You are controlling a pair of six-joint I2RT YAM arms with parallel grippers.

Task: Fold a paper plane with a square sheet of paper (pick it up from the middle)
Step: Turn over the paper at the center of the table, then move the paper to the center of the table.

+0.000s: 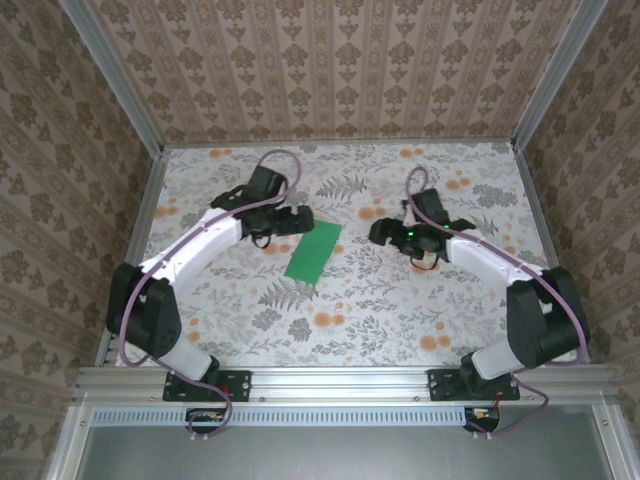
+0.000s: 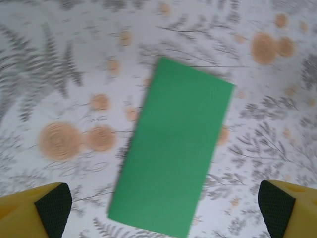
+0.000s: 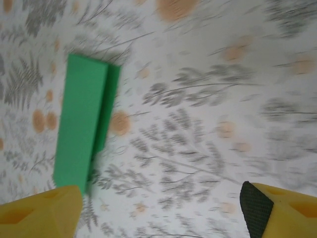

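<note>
On the floral-patterned counter (image 1: 400, 310), between the two arms, the sheet of paper (image 1: 313, 250) is seen lying flat. It is bright green and is folded into a long narrow rectangle, set at a slant with its far end leaning toward the right arm. In the right wrist view the sheet of paper (image 3: 81, 124) is shown as two layers, the upper one slightly offset so that a darker green strip is left uncovered along one long edge.

The left pincer (image 1: 290, 221) is held just beside the far end of the sheet. Its jaws are spread wide apart and nothing is clamped. From the left wrist camera the left pincer (image 2: 163, 207) is seen above the sheet of paper (image 2: 173, 148), with a yellow, black-padded finger (image 2: 53, 207) at each lower corner and the green rectangle lying between them, touched by neither.

The right pincer (image 1: 385, 232) is held to the right of the sheet, apart from it. In its own wrist view the right pincer (image 3: 153, 210) is also seen spread apart, with only bare counter between its pads (image 3: 255, 206).
</note>
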